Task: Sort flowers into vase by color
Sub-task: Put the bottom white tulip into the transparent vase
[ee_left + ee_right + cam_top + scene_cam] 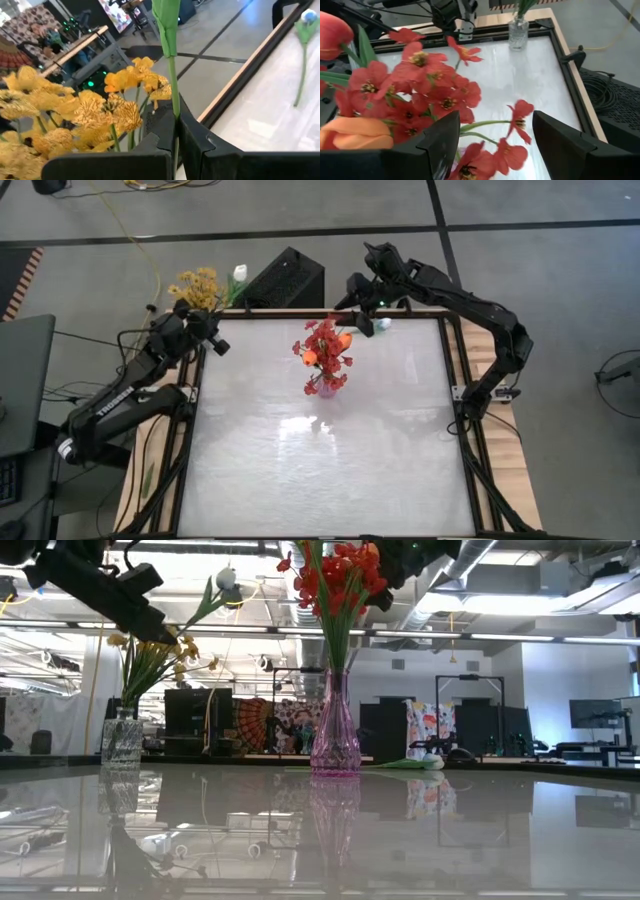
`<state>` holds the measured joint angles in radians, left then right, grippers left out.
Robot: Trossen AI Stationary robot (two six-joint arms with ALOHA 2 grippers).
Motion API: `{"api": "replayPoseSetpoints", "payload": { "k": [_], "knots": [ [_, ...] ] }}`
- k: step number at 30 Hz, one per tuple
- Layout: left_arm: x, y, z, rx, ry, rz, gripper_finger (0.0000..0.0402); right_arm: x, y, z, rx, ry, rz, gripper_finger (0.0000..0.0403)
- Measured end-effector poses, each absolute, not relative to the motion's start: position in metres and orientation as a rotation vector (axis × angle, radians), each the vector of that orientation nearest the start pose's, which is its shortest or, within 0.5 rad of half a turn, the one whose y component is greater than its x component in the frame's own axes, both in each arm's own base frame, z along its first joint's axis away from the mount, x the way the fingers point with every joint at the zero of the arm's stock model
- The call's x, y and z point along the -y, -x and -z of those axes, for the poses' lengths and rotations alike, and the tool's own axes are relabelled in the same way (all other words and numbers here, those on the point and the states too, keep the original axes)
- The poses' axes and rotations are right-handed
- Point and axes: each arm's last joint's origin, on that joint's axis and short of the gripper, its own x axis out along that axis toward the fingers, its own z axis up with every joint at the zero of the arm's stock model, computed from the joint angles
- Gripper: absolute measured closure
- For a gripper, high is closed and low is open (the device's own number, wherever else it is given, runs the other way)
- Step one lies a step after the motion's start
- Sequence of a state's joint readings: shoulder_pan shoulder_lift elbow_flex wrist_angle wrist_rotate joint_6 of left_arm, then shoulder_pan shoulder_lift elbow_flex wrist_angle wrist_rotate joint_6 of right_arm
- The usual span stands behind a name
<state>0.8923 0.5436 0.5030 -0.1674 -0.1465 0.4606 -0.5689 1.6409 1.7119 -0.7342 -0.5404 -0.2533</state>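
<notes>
My left gripper (200, 315) is at the table's far left corner, shut on the green stem of a white-budded flower (228, 580). It hovers over a clear glass vase (122, 740) that holds yellow sprays (90, 107). My right gripper (495, 130) is open just above and right of the red flowers (325, 345), which stand in a pink vase (335, 735) with an orange bloom (350, 132). Its fingers touch nothing that I can see. Another white-budded flower (420, 763) lies flat on the table behind the pink vase. My left gripper pinches the white-budded flower's stem (175, 100) between its two fingers, which lie across the stem. The stem rises upright past the fingertips to a green leaf (167, 20). The yellow sprays hide its lower end, so I cannot tell whether it is in the vase.
The table's raised dark frame (455, 360) runs round the white top. A black box (285, 278) sits beyond the far edge, and cables lie on the floor. The near half of the table (320, 470) is bare.
</notes>
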Motion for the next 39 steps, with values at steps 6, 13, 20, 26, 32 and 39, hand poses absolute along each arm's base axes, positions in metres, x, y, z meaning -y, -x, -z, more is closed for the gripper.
{"api": "replayPoseSetpoints", "payload": {
  "k": [6,13,20,26,32,39],
  "knots": [
    [-0.112,-0.081,-0.242,-0.386,-0.287,-0.973,0.0401,0.17,-0.308,-0.387,-0.561,-0.09,-0.068,0.0127],
    [-0.11,-0.08,-0.24,-0.263,-0.294,-1.001,0.0401,0.162,-0.312,-0.387,-0.569,-0.102,-0.087,0.0127],
    [-0.109,-0.079,-0.253,-0.274,-0.392,-1.018,0.0401,0.16,-0.312,-0.386,-0.575,-0.112,-0.09,0.0127],
    [-0.109,-0.077,-0.252,-0.336,-0.432,-1.068,0.0401,0.156,-0.314,-0.386,-0.579,-0.118,-0.101,0.0127],
    [-0.108,-0.076,-0.251,-0.354,-0.421,-1.062,0.0401,0.15,-0.317,-0.386,-0.583,-0.117,-0.119,0.0127],
    [-0.107,-0.075,-0.242,-0.422,-0.349,-1.052,0.0401,0.146,-0.319,-0.386,-0.586,-0.126,-0.124,0.0127]
  ]
}}
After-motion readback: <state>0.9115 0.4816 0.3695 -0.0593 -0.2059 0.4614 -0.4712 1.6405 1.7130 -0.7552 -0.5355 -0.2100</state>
